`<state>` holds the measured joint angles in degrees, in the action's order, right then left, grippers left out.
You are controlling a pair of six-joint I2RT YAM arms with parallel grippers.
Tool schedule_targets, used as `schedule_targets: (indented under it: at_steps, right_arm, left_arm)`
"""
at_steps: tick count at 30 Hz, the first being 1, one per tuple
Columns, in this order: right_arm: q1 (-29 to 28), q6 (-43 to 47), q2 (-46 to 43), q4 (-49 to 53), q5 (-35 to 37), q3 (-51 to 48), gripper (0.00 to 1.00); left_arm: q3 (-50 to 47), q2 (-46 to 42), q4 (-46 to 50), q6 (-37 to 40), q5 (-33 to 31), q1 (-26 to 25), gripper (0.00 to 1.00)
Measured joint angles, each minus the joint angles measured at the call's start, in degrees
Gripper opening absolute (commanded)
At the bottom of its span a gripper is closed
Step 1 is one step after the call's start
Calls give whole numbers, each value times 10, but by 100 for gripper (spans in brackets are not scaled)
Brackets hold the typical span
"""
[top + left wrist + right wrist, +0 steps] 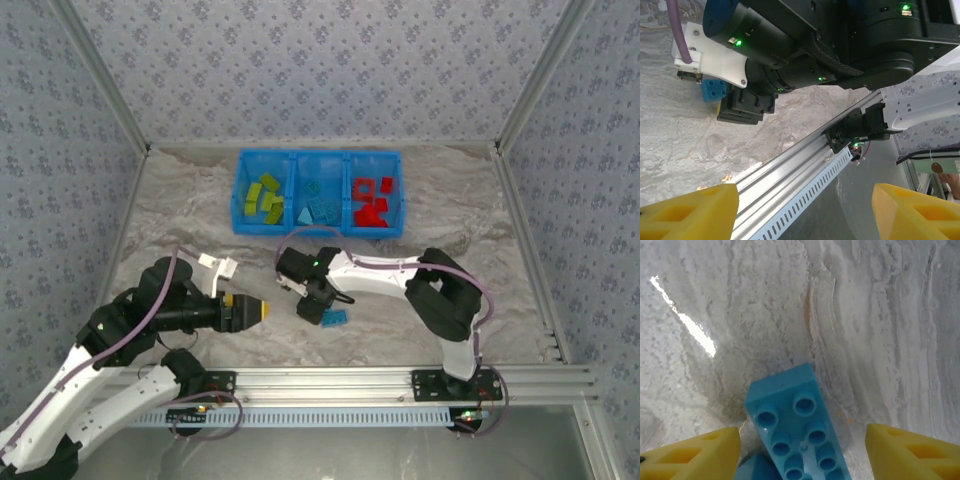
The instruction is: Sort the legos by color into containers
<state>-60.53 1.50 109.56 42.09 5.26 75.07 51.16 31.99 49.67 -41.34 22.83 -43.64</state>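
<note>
Two grippers work the near half of the table (190,210). The left gripper (255,312) is held high at near left, fingers spread with nothing between them, aimed right at the other arm's wrist. Just to its right, the right gripper (312,303) points down beside a light blue brick (336,318). In the right wrist view its fingers (695,452) are spread, and the brick (790,415) lies between them, touched by neither. Risk one: the brick sits skewed to the fingers, so closing would likely catch its corners and twist or eject it. Risk two: a second blue piece (754,469) shows partly under one corner of the brick. Whether the two are joined cannot be told, and a grip may drag or drop it. Risk three: the two grippers are near each other, so a sweep by either could cause contact. At far centre stands the bin (320,154), with green bricks (262,198) in the left compartment, blue bricks (318,210) in the middle and red bricks (372,207) in the right. The middle compartment is the probable target. The right arm's cable (288,240) loops just before the bin's near wall and may snag on the way.
</note>
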Motion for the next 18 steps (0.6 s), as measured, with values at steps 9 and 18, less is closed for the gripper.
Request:
schedule_targets:
  at_steps: [9, 18]
  right_arm:
    - [2, -4, 23, -3, 13, 10, 40]
    - [22, -17, 17, 0, 28, 36, 30]
  left_arm:
    - [-7, 1, -15, -3, -12, 0, 70]
    - [-26, 12, -61, -22, -48, -14, 69]
